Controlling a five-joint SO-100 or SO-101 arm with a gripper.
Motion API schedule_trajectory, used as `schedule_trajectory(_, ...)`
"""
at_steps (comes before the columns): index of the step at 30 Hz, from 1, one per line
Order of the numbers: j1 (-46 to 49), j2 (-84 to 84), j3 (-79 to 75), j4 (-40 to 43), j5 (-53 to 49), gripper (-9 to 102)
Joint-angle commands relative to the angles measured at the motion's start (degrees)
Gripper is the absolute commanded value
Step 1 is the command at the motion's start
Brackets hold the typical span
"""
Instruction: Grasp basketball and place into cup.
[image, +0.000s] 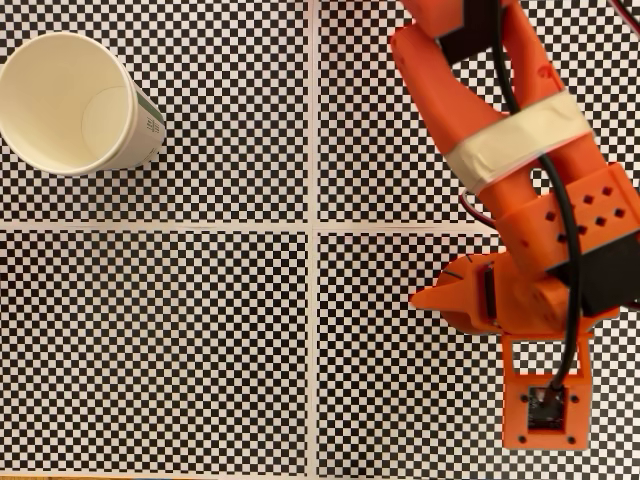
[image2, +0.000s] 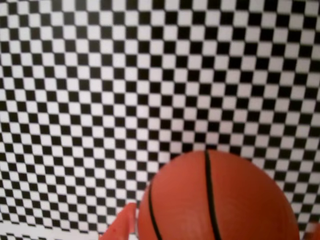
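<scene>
While the ball sits bottom centre of the wrist view, fingertips flank it; gripped or not, can't tell. Cup stands upper left in the fixed view, far from the gripper.

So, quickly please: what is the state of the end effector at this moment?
End effector: around the basketball in the wrist view, a fingertip at its left side; whether it already grips the ball cannot be told.
</scene>
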Motion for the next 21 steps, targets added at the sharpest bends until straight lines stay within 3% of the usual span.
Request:
schedule_trajectory(1, 0.3, -4.1, -15.1, 7.0, 1.3, 25)
schedule_trajectory(2, 0.3, -7.5, -21.2, 8.8, 1.5, 22)
schedule_trajectory(8, 1.0, -7.9, -23.1, 8.8, 3.2, 11)
schedule_trajectory(13, 1.4, -8.6, -25.8, 8.7, 4.3, 14)
schedule_trajectory(21, 2.2, 9.8, -4.9, 8.8, 4.6, 13)
